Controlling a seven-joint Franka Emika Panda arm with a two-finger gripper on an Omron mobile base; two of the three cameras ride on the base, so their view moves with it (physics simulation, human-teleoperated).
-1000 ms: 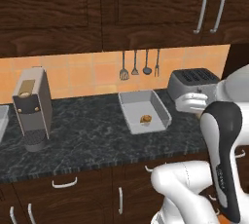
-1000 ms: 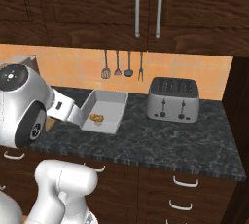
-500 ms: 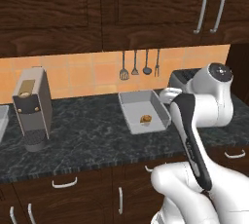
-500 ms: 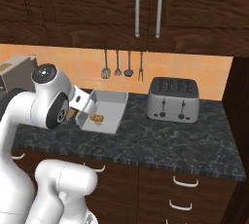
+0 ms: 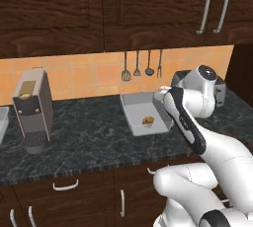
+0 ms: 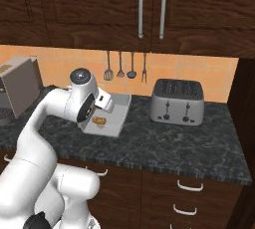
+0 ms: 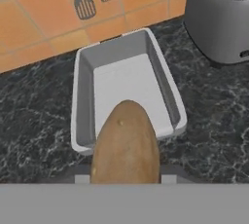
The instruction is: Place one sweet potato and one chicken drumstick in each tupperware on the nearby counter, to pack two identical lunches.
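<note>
A sweet potato [image 7: 125, 144] is seen gripped in the tool [image 7: 125, 179], jaws clenched on its near end; its long axis runs straight out from the tool, pointing at the tray [image 7: 82, 96] just ahead and below. The tray's long axis is lined up approx. with the potato's, so the coming drop is judged to need only a short advance fwd and down, no big turn. In the hand view the tray floor is bare where it shows. In the left base view the tray [image 5: 129, 107] sits on the table [image 5: 89, 137] betw. the coffee machine [image 5: 33, 110] and the toaster [image 6: 178, 102], and a small brown item [image 5: 147, 121], prob. a drumstick, lies inside nr the front. Counts: 2 trays, 1 potato, 1 brown item, 1 toaster, 4 hanging utensils [image 6: 126, 66].
</note>
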